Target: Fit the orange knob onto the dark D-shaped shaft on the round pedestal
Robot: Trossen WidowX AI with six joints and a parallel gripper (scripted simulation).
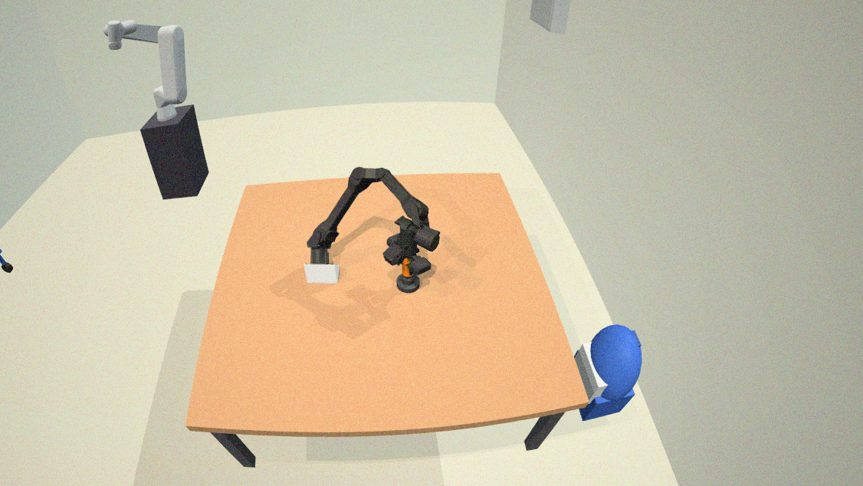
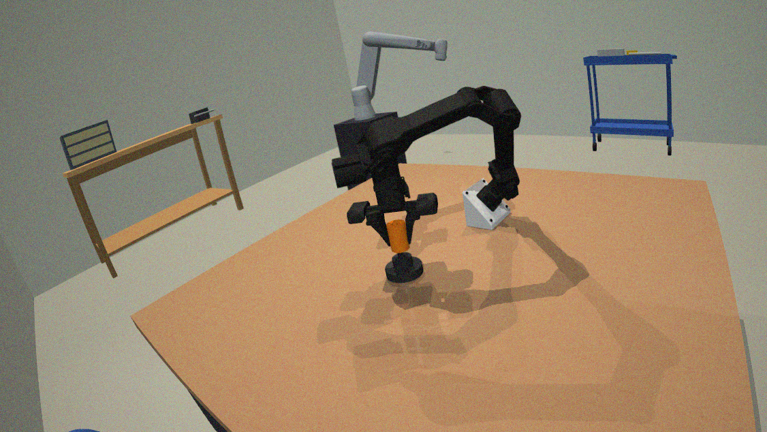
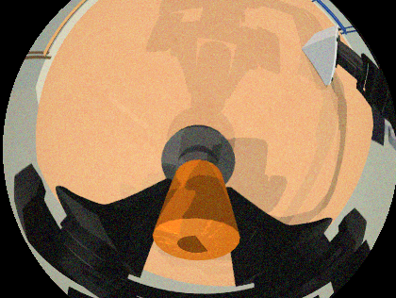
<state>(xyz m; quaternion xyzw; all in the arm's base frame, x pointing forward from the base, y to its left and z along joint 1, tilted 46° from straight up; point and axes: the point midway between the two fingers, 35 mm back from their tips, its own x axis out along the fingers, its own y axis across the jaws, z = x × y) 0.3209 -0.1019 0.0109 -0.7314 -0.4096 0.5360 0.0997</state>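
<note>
The orange knob [image 1: 407, 268] [image 2: 398, 236] [image 3: 198, 207] is held roughly upright above the dark round pedestal [image 1: 408, 289] [image 2: 404, 275] [image 3: 173, 153]. My gripper [image 1: 408, 270] [image 2: 398, 240] [image 3: 198, 189] is shut on the knob, with a finger on either side. A narrower dark stub [image 2: 402, 261] rises from the pedestal right under the knob's lower end. The knob stands clear of the wide disc; I cannot tell whether it touches the stub or whether the shaft is inside it. A dark patch with a straight edge shows on the knob's near end in the wrist view. The shaft's flat side is hidden.
The arm's white wedge-shaped base mount [image 1: 321, 274] [image 2: 476, 214] [image 3: 321, 52] stands on the wooden table [image 1: 362, 386] [image 2: 300, 332] [image 3: 94, 141], to the pedestal's left in the top view. A blue chair-like object [image 1: 615, 362] is beyond the table's front right corner. Another robot arm [image 1: 172, 63] [image 2: 369, 64] stands off the table.
</note>
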